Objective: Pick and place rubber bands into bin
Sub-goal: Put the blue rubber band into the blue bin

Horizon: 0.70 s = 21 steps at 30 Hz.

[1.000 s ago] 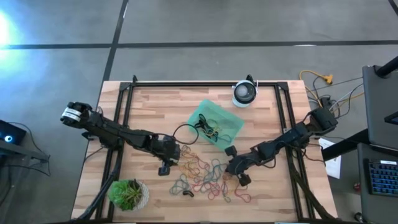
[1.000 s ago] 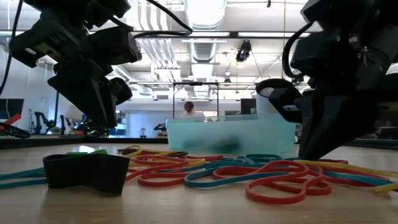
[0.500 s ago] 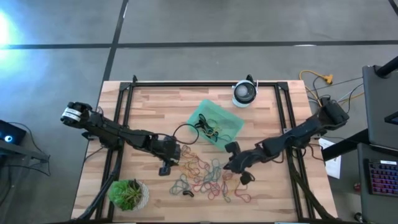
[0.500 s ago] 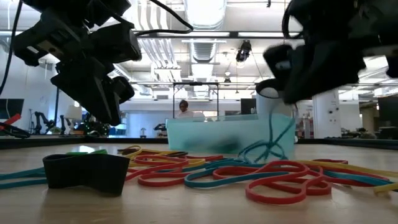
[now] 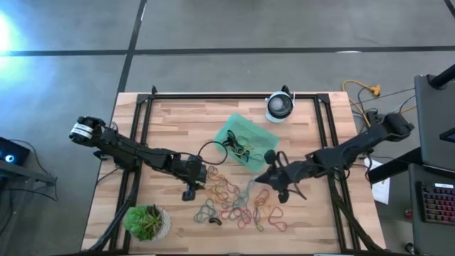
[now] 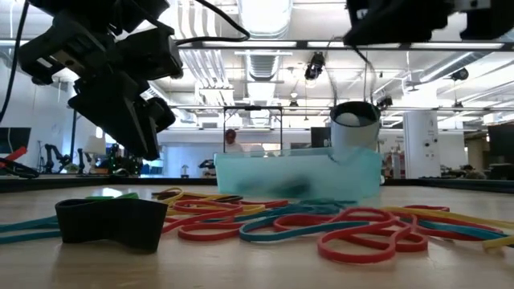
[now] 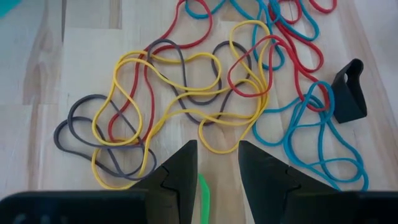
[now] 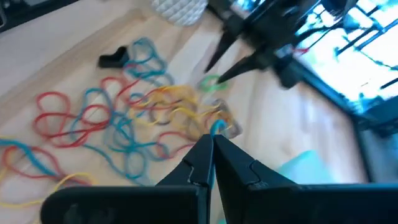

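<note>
- Bands (image 5: pixel 234 203): a loose tangle on the table (image 5: pixel 170 128) in front of the bin (image 5: pixel 247 141), between the two grippers; red, yellow, blue and grey loops overlap and thread through each other. A few bands already lie in the bin.
- Right gripper (image 5: pixel 264 178): raised off the table just beside the bin's near edge, fingers pinched together on a blue band (image 8: pixel 217 127); the strand shows at the fingertips in the right wrist view and trails down toward the pile in the high view.
- Left gripper (image 7: pixel 217 158): low at the pile's left edge, fingers apart with a narrow gap and nothing between them; a yellow loop (image 7: pixel 186 93) lies just ahead, a green band (image 7: pixel 203 194) under the fingers.
- Handling, my judgement: bands are very light, limp and stretchy. A lifted one hangs long and can drag its neighbours up. Rubber on rubber clings, so interlocked loops may come along.
- Where to grip: pinch a single strand at the outer bend of a loop, away from crossings. The yellow loop's near bend looks free enough.
- Wide black band (image 6: pixel 111 221): stiffer, stands on edge; take it across its flat wall.
- Risk: the trailing blue band may snag on the bin rim or spring out on release.
</note>
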{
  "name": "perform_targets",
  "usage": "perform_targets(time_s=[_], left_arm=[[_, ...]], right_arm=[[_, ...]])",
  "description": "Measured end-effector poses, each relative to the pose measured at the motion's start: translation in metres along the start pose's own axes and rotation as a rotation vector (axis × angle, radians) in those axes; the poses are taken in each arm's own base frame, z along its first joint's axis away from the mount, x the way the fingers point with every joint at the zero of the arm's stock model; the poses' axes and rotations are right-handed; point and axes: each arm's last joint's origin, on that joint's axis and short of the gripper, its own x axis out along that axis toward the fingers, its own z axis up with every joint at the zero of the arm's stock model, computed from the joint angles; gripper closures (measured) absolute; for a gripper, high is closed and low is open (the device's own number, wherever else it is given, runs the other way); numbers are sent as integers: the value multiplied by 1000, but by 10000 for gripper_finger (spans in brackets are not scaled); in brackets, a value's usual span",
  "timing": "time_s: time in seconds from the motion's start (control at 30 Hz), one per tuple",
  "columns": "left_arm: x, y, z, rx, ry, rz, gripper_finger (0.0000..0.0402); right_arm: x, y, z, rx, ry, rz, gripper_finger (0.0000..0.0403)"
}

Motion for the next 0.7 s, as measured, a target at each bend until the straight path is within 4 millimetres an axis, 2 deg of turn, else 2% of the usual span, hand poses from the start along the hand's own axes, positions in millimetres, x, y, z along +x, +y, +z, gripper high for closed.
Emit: perform_targets(time_s=[0.17,0.33,0.7], left_arm=[[0,0,1,25,-9,0,301],[0,-1,5,35,-50,-10,301],[-1,-2,8,79,-76,-14,301]], right_arm=[[-13,-10,6,-57,-31,-101,394],[-18,-26,4,-84,0,-213,394],[-5,-76,-28,66,145,-374,394]])
